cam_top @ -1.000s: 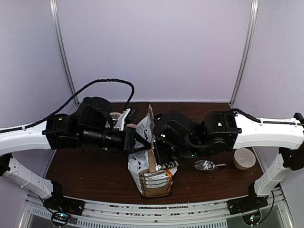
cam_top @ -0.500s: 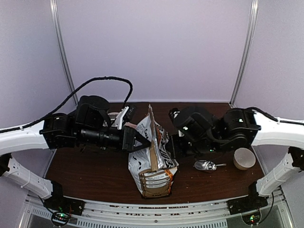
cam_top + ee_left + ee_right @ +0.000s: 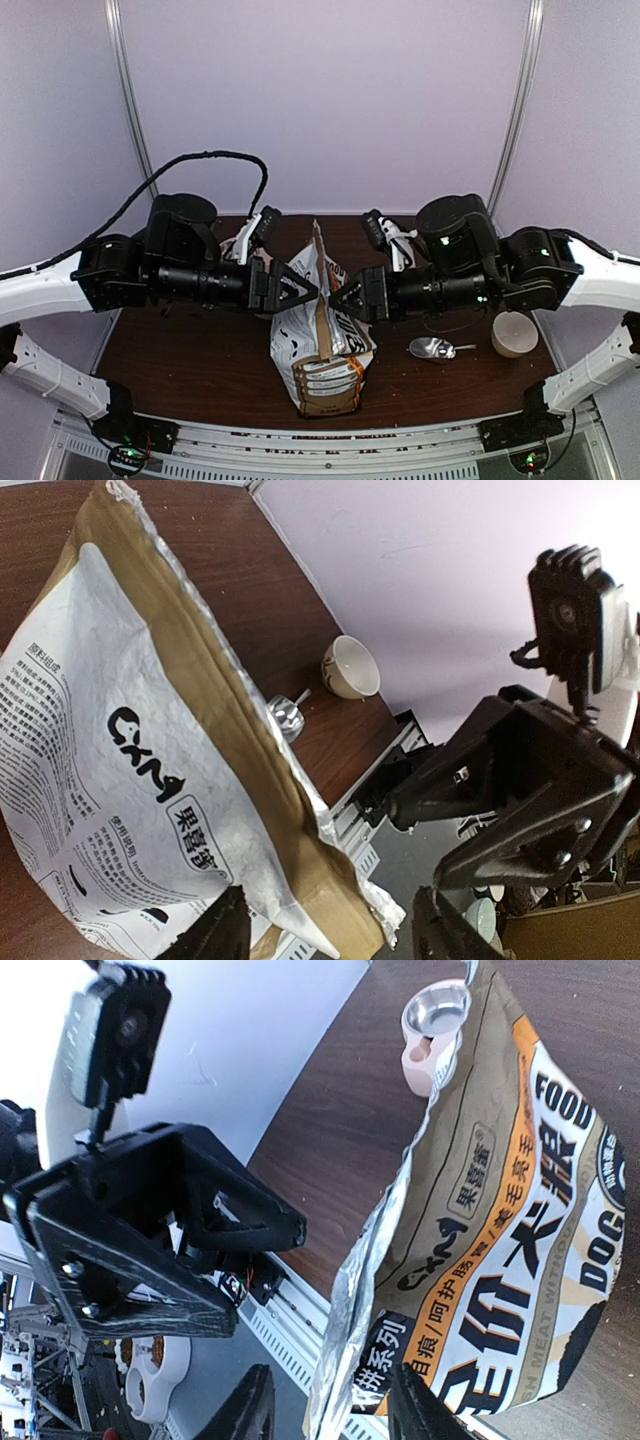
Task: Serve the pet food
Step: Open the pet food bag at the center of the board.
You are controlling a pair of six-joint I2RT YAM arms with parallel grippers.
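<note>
Hands first: your left hand (image 3: 302, 290) and right hand (image 3: 352, 296) both have fingers apart, facing each other across the top edge of the pet food bag (image 3: 322, 365) (the edge runs between the fingers, not pinched). The bag stands upright mid-counter (image 3: 200, 365), near the front, with the kibble hidden inside. A metal scoop (image 3: 432, 348) and a cup (image 3: 514, 334) sit to its right.

Soft, even light is falling from overhead, tinting the pale walls (image 3: 330, 100) lilac and leaving the dark surface (image 3: 200, 365) dim. The pet food bag (image 3: 100, 750) is glaring white in the left wrist view; its foil lining (image 3: 337, 1355) is glinting in the right.
</note>
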